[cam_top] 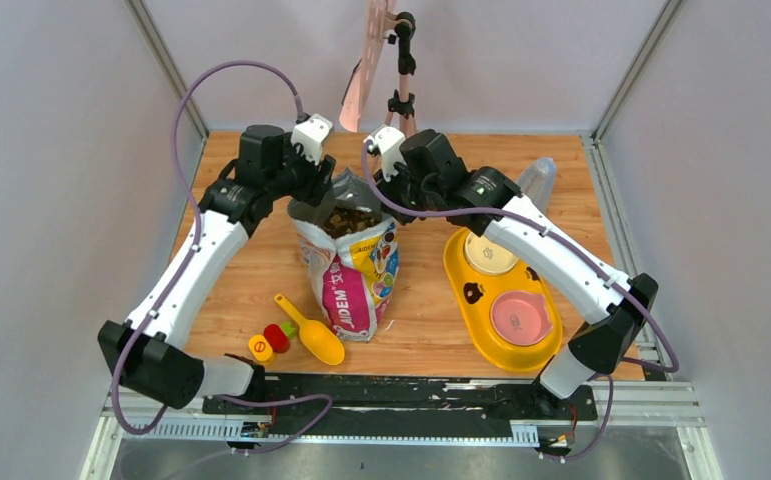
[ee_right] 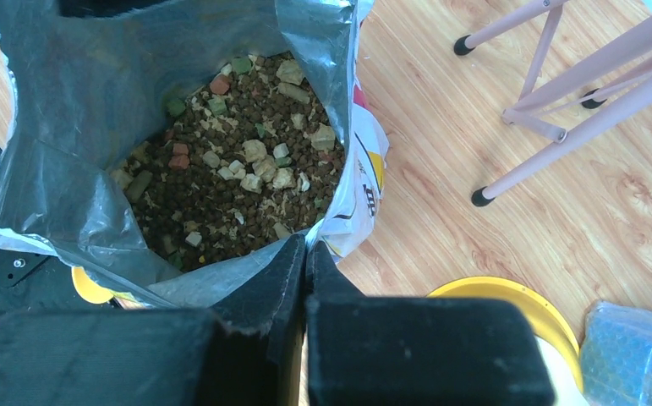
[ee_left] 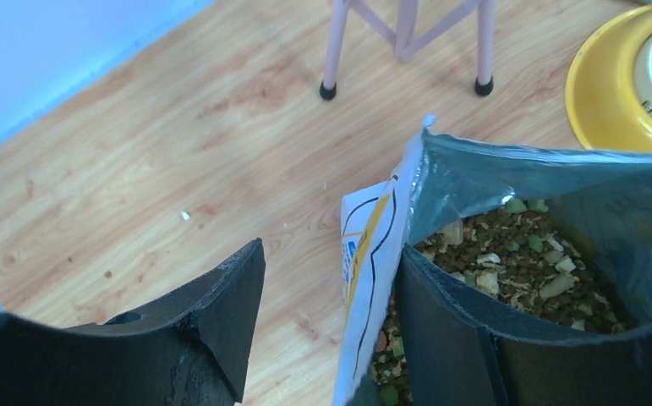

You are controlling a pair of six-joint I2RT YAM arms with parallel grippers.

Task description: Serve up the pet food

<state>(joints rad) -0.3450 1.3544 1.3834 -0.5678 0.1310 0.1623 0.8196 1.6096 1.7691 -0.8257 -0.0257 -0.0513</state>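
Note:
The printed bag [cam_top: 353, 270] stands upright mid-table with its top open. Inside lies the pet food [ee_right: 229, 169], dark-brown kibble mixed with pale, green and reddish bits, which also shows in the left wrist view [ee_left: 508, 262]. My right gripper [ee_right: 305, 241] is shut, pinching the bag's right rim [ee_right: 339, 211]. My left gripper [ee_left: 331, 249] is open and straddles the left rim [ee_left: 373, 254]. One of its fingers [ee_left: 449, 330] is inside the bag and the other [ee_left: 212, 321] is outside over the wood. From above, both grippers [cam_top: 313, 185] [cam_top: 398, 195] flank the bag's mouth.
A yellow scoop [cam_top: 311, 330] lies left of the bag near small red, yellow and green pieces [cam_top: 271, 340]. A yellow double-bowl feeder [cam_top: 473, 290] sits to the right, with a clear plastic item [cam_top: 539, 180] behind it. A pink tripod [cam_top: 398, 70] stands at the back.

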